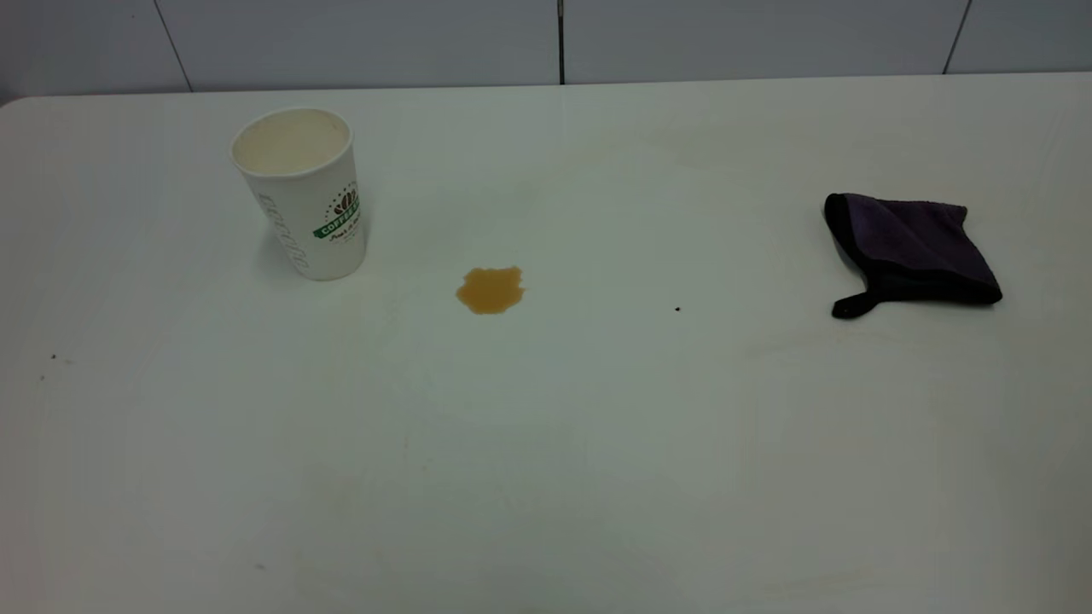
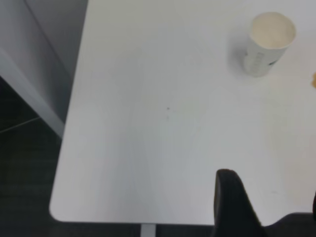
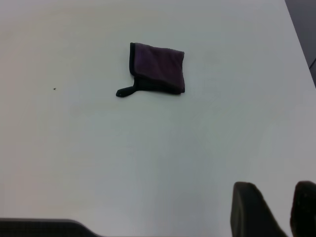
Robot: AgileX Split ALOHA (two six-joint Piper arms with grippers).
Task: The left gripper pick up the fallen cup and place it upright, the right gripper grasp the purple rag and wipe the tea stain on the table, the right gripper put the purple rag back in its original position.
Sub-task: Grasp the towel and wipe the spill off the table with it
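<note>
Cup [image 1: 300,194] upright, stain [image 1: 490,290] unwiped; my right gripper [image 3: 284,212] narrowly parted, empty: descend on rag [image 3: 158,67] centre, avoid loop tab; left jaw mostly open

In the exterior view neither arm shows, and the table [image 1: 597,426] runs out of frame at the left, right and near edges. The left gripper [image 2: 269,207] is cut off by its wrist view's edge, only one dark finger [image 2: 229,202] and a sliver of the other in sight, and the tea stain [image 2: 314,79] shows there only as a sliver at the frame's edge. The right gripper [image 3: 279,212] shows just two dark fingertips [image 3: 249,210] at the frame's edge, and the grey lettering on the cup [image 1: 303,196] is too small to read.
</note>
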